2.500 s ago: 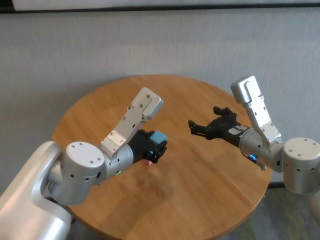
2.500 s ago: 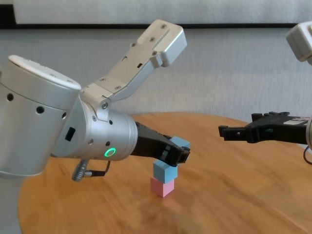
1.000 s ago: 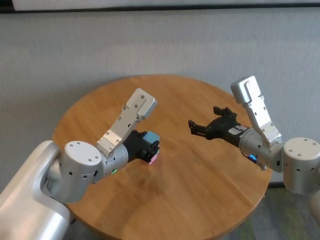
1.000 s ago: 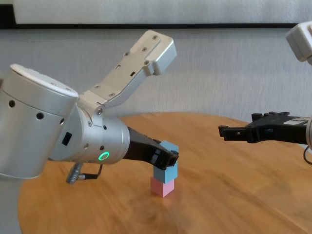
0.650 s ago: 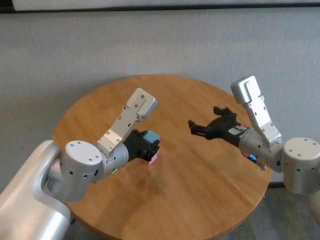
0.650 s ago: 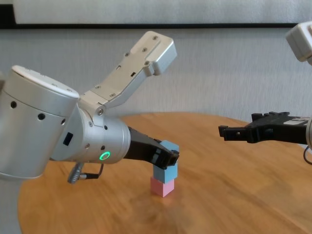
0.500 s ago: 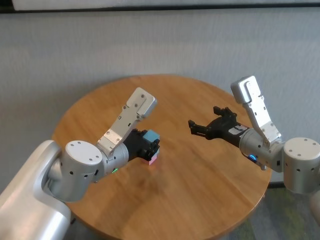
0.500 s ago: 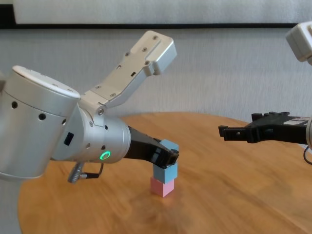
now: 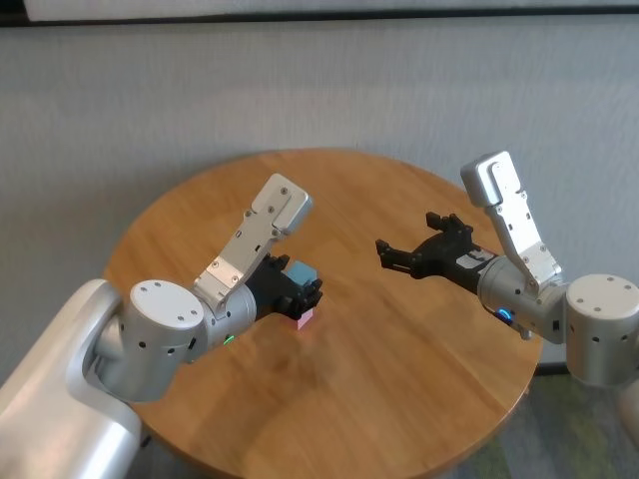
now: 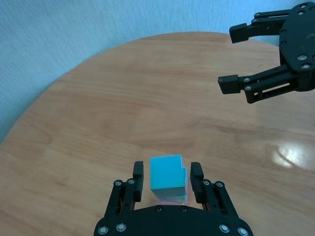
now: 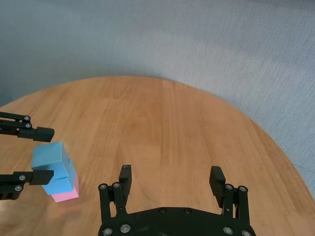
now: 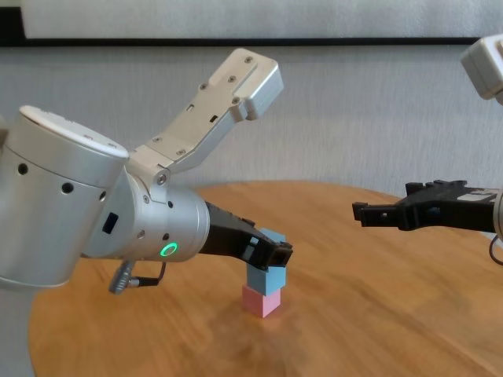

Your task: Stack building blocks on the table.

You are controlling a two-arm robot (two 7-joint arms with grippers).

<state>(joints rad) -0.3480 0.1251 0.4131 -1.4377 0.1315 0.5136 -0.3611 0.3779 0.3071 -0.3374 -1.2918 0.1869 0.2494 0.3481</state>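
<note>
Three cubes stand stacked on the table (image 9: 379, 389): a pale pink cube (image 12: 263, 301) at the bottom, a light blue cube (image 12: 266, 277) on it, and a second light blue cube (image 10: 166, 173) on top, turned slightly askew. My left gripper (image 10: 168, 172) straddles the top cube. It is open, with a narrow gap between each finger and the cube. It also shows in the head view (image 9: 305, 289). My right gripper (image 9: 384, 254) is open and empty. It hovers above the table, well to the right of the stack.
The round table extends well past the stack's left side, with a grey wall behind it. Bare wood (image 12: 377, 314) lies between the stack and the right gripper. The right gripper also shows far off in the left wrist view (image 10: 231, 58).
My left gripper came down and set the blue cube on the stack. Its fingers have just spread off the cube. The right arm has not moved.
</note>
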